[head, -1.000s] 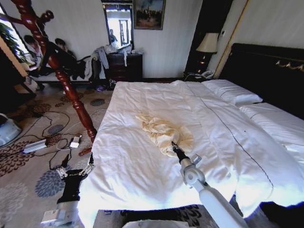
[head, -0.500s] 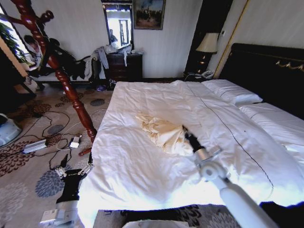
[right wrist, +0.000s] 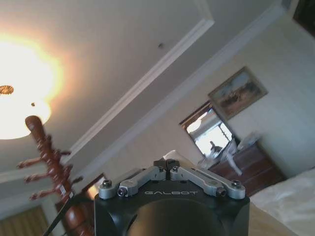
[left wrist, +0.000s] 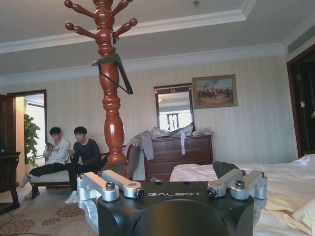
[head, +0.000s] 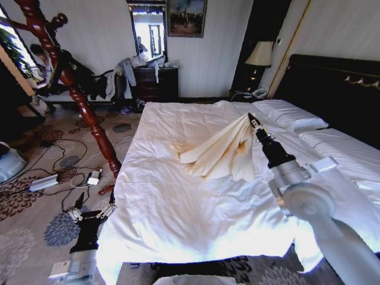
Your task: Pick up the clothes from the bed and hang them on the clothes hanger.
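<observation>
The clothes (head: 219,151), a pale cream-yellow garment, are pulled up into a taut fan above the white bed (head: 178,208). Their lower end still rests on the duvet. My right gripper (head: 253,123) is shut on the garment's top corner, raised over the middle of the bed towards the pillows. In the right wrist view the fingers meet on a bit of pale cloth (right wrist: 170,156). My left gripper (head: 90,221) hangs open low beside the bed's near left corner, above the carpet. The dark clothes hanger (left wrist: 115,69) hangs on the wooden coat stand.
A reddish-brown coat stand (head: 77,95) rises left of the bed. Cables and a power strip (head: 44,181) lie on the patterned carpet. A dresser (head: 155,83) with draped clothing stands at the back wall, and a lamp (head: 259,54) beside the black headboard (head: 332,89).
My right gripper has risen and moved away towards the headboard with the garment, drawing it from a crumpled heap into a stretched fan. The left arm has stayed put.
</observation>
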{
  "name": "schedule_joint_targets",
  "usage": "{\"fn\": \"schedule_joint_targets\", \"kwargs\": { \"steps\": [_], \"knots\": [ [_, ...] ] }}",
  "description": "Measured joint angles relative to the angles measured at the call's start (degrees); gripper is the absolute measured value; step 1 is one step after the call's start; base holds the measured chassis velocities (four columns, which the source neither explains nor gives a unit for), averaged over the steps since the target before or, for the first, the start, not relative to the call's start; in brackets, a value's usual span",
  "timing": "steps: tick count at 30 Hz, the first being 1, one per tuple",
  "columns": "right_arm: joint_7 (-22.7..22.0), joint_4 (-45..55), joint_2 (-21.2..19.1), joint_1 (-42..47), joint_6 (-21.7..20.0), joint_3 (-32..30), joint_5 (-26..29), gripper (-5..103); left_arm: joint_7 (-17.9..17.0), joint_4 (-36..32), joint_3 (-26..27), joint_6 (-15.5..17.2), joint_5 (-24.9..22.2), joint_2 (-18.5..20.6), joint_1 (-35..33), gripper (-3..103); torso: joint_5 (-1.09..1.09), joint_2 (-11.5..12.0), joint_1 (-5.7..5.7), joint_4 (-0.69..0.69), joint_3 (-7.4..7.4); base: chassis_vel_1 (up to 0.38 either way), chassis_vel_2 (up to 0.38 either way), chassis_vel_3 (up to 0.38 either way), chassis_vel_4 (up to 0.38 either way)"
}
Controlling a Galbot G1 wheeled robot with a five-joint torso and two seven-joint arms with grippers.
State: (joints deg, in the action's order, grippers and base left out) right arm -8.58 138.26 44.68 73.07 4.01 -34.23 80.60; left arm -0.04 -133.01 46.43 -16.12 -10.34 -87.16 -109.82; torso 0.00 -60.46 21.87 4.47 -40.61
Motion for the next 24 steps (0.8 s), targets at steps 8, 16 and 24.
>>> {"fn": "schedule_joint_targets", "kwargs": {
  "steps": [8,16,24],
  "knots": [
    [-8.81,-5.86,1.70,1.88,-5.99,2.69,-3.98,0,-0.01,0.27,0.03,-0.15,0.00,0.00,-0.11,100,-0.01,0.00,0.00,0.00,0.00,0.000,0.000,0.000,0.000],
    [-24.79,-26.65,5.57,-6.64,-10.79,6.51,-12.37,12,-0.04,0.66,0.69,-0.29,-0.70,0.54,-0.23,100,0.03,0.01,0.01,-0.04,-0.01,0.000,0.000,0.000,0.000],
    [-1.01,-35.19,7.27,-5.52,7.90,6.46,-31.75,39,-0.04,2.73,0.48,-0.15,-0.75,0.77,0.66,100,-0.01,0.01,0.01,-0.01,-0.01,0.000,0.000,0.000,0.000]
  ]
}}
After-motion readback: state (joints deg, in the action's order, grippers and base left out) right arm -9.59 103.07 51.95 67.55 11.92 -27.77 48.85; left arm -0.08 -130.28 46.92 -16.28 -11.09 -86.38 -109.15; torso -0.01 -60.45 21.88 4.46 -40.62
